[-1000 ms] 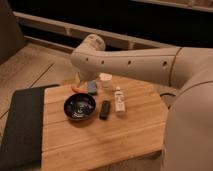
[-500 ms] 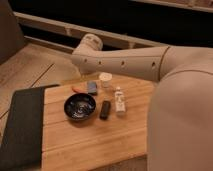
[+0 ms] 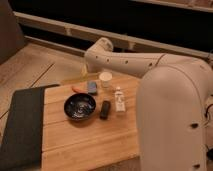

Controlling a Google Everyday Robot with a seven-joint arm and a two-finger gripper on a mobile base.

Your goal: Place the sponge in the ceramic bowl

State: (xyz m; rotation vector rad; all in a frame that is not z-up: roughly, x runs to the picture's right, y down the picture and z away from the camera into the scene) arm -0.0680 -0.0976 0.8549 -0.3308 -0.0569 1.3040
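The sponge (image 3: 92,87) lies flat on the wooden counter (image 3: 90,145), close to the far edge and outside the ceramic bowl (image 3: 80,106). The bowl stands just nearer to us, toward the middle of the counter, and nothing shows in its dark inside. The sponge sits just past the bowl's far rim, a little to the right of its centre. A small orange item (image 3: 77,89) lies just left of the sponge and a pale cup (image 3: 105,79) just to its right. A black bar (image 3: 105,110) and a white bottle (image 3: 119,100) lie right of the bowl, and a dark mat (image 3: 20,125) covers the counter's left end.

The arm (image 3: 135,65) reaches in from the right above the far edge. The gripper (image 3: 88,69) hangs at its end, just beyond the sponge on the far side. We cannot tell whether it is open or closed, and it holds nothing that we can see.

We judge that the sponge lies toward the near edge from the gripper and slightly right. Its long side seems to run from far edge to near edge, though that is hard to settle. A grasp across its short width would suit, and the carry toward the near edge into the bowl would be short.
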